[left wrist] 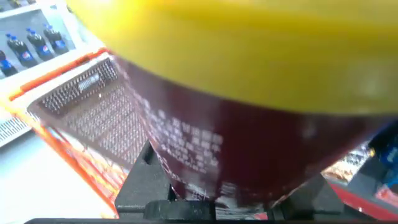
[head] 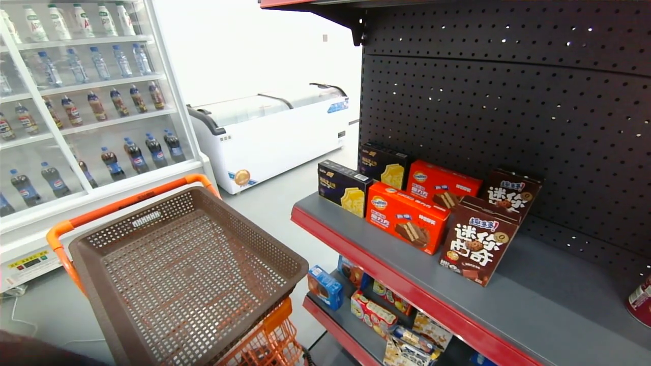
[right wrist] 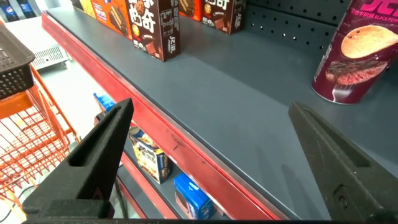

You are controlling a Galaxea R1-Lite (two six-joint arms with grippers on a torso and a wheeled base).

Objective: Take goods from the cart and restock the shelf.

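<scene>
1. Shop aisle: the shelf (head: 534,300) on the right has a smooth grey deck, a red front lip and a black perforated back panel. A glass-door drinks cooler (head: 76,101) stands far left, with a white chest freezer (head: 274,137) beside it.
2. Held canister (left wrist: 249,149): a round tube with a maroon printed wall and a yellow lid. It sits tight against the left wrist camera with the cart's basket behind it. The lid and base are cut off and the print is blurred.
3. Left gripper (left wrist: 230,199): black fingers (left wrist: 140,186) are closed on either side of the held canister's lower end.
4. Right gripper (right wrist: 211,162): black wedge-shaped fingers (right wrist: 93,162) are spread wide over the deck's near edge, holding nothing.
5. Shelved canister (right wrist: 351,56): a maroon tube standing upright on the deck, far right by the back panel. Its top is cut off.
6. Cart (head: 264,239): a brown perforated plastic basket on an orange wire frame, left of the shelf.
7. Cardboard boxes in black (head: 345,188), orange (head: 407,217) and brown (head: 478,244) stand two deep on the deck.
</scene>
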